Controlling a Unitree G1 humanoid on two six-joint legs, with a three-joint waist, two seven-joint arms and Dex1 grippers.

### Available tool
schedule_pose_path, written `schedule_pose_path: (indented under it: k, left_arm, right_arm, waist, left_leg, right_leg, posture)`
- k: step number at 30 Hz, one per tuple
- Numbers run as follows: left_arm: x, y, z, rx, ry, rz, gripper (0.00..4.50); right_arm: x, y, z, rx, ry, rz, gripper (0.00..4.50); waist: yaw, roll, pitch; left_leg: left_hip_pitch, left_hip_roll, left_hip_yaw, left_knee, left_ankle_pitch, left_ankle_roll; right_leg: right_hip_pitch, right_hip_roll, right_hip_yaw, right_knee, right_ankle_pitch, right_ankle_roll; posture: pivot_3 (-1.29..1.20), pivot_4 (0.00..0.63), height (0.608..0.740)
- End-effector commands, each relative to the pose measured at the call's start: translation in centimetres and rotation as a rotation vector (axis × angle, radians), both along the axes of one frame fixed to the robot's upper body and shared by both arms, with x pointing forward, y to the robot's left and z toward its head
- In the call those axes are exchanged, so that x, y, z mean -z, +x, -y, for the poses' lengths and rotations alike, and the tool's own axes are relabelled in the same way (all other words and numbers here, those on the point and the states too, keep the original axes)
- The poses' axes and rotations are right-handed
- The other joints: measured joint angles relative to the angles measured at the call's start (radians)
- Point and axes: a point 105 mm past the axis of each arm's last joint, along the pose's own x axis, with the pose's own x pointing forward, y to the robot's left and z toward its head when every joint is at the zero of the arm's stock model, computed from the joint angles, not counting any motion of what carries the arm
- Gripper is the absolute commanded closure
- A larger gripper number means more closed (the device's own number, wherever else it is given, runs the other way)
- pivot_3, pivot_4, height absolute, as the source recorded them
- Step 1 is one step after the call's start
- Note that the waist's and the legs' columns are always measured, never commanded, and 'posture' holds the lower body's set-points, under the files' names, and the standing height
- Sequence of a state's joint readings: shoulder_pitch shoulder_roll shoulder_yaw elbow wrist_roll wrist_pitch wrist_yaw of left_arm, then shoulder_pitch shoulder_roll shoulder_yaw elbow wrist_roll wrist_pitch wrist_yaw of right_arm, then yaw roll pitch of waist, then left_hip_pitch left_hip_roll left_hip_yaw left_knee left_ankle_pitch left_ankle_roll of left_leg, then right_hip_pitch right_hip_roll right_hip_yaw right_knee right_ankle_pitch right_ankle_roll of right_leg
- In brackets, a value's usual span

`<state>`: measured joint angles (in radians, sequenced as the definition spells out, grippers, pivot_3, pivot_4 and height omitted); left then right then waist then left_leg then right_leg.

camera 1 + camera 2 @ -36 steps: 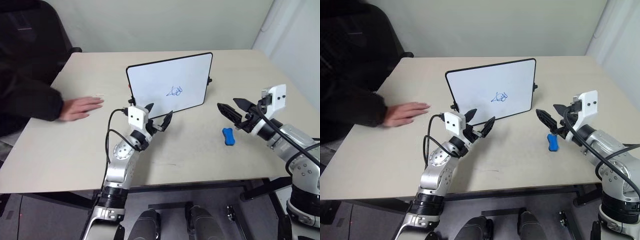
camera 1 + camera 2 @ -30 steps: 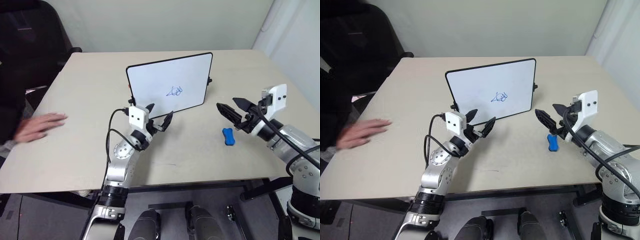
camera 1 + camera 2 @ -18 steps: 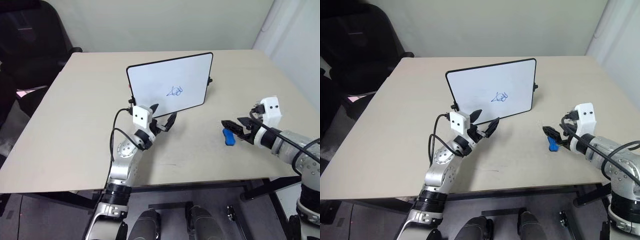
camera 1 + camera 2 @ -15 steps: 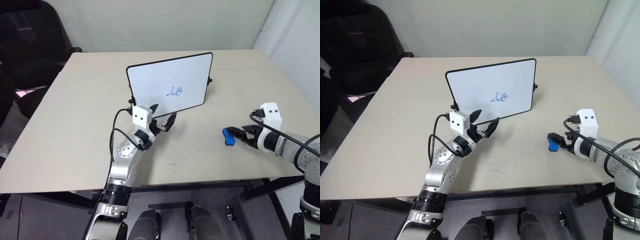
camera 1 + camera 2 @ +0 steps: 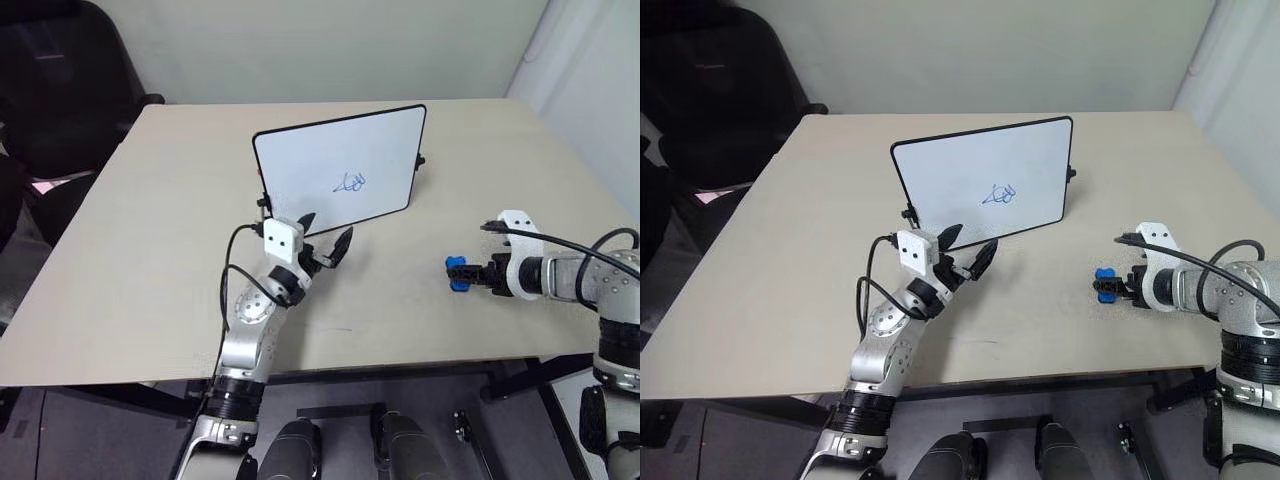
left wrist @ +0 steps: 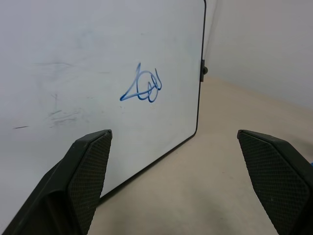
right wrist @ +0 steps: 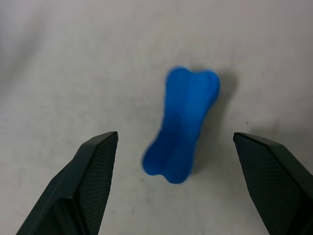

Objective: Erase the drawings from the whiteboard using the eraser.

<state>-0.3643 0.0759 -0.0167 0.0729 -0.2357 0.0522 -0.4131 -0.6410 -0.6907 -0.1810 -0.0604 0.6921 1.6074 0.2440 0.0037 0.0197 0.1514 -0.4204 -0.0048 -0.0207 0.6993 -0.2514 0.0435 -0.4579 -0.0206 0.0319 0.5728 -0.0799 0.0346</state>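
Note:
The whiteboard [image 5: 300, 165] stands upright at the middle of the table, tilted back a little, with the small blue drawings [image 5: 349, 182] near its centre. My left gripper [image 5: 325, 232] hovers open just in front of the board's lower edge; in the left wrist view the drawings [image 6: 142, 87] show between its spread fingers [image 6: 90, 161]. The blue eraser [image 5: 456, 272] lies flat on the table to the right of the board. My right gripper [image 5: 472, 275] points down at it, open. In the right wrist view the eraser [image 7: 183, 125] lies between the two fingers [image 7: 98, 166], touching neither.
The beige table [image 5: 150, 250] has its front edge close under both arms and its right edge near the right arm. A black chair [image 5: 60, 90] stands off the back left corner. A pale curtain [image 5: 590, 70] hangs at the right.
My right gripper has tipped downward and sunk until its open fingers straddle the eraser. The person's hand has withdrawn from the table's left side. My left gripper has stayed in place.

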Motion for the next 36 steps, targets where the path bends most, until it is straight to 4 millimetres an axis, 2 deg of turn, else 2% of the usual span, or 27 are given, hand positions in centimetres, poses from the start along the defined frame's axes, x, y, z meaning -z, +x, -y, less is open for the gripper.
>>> schedule_pose_path:
  k: [1, 12, 19, 22, 28, 36]
  left_arm:
    - [-1.5, -0.6, 0.2, -0.001, -0.017, 0.054, 0.00]
    - [-1.3, -1.5, 0.1, -0.021, -0.035, 0.047, 0.00]
    - [-1.1, -1.9, 0.3, -0.028, -0.038, 0.042, 0.00]
    - [-1.0, -1.9, 0.3, -0.032, -0.037, 0.041, 0.00]
    - [-1.0, -1.9, 0.1, -0.038, -0.034, 0.039, 0.00]
    - [-0.9, -1.9, -0.1, -0.038, -0.033, 0.035, 0.00]
  right_arm:
    - [-1.0, 0.7, 0.2, -0.005, -0.032, 0.002, 0.50]
    - [-0.6, 1.9, 0.4, -0.029, -0.142, -0.052, 0.50]
    - [-0.7, 2.7, 0.0, -0.052, -0.152, -0.039, 0.50]
    - [-0.5, 2.8, -0.1, -0.063, -0.157, -0.042, 1.38]
    - [-0.4, 2.9, -0.6, -0.089, -0.159, -0.032, 3.49]
    - [-0.7, 3.0, -0.6, -0.131, -0.204, -0.013, 3.49]
  waist:
    - [0.000, 0.000, 0.000]
    - [0.001, 0.000, 0.000]
    - [0.000, 0.000, 0.000]
    - [0.000, 0.000, 0.000]
    - [0.000, 0.000, 0.000]
    - [-0.001, 0.000, 0.000]
  left_leg:
    - [0.000, 0.000, 0.000, 0.000, 0.000, 0.000]
    - [0.000, 0.000, 0.000, 0.000, -0.001, 0.000]
    - [0.000, 0.000, 0.000, 0.000, -0.001, -0.001]
    - [0.000, 0.000, 0.000, 0.001, -0.001, -0.001]
    - [0.000, 0.000, 0.000, 0.000, -0.001, -0.001]
    - [0.000, 0.000, 0.000, 0.000, -0.001, -0.001]
  right_leg:
    - [0.000, 0.000, 0.000, 0.000, 0.000, 0.000]
    - [-0.001, 0.000, 0.000, 0.000, 0.000, 0.000]
    - [0.000, 0.000, 0.000, 0.000, 0.000, -0.001]
    - [0.000, 0.000, 0.000, 0.000, 0.000, -0.001]
    - [-0.001, 0.000, 0.000, 0.000, 0.000, -0.001]
    - [-0.001, 0.000, 0.000, 0.000, 0.001, -0.002]
  posture:
    - [0.00, 0.150, 0.740]
    - [0.00, 0.150, 0.740]
    - [0.00, 0.150, 0.740]
    - [0.00, 0.150, 0.740]
    - [0.00, 0.150, 0.740]
    - [0.00, 0.150, 0.740]
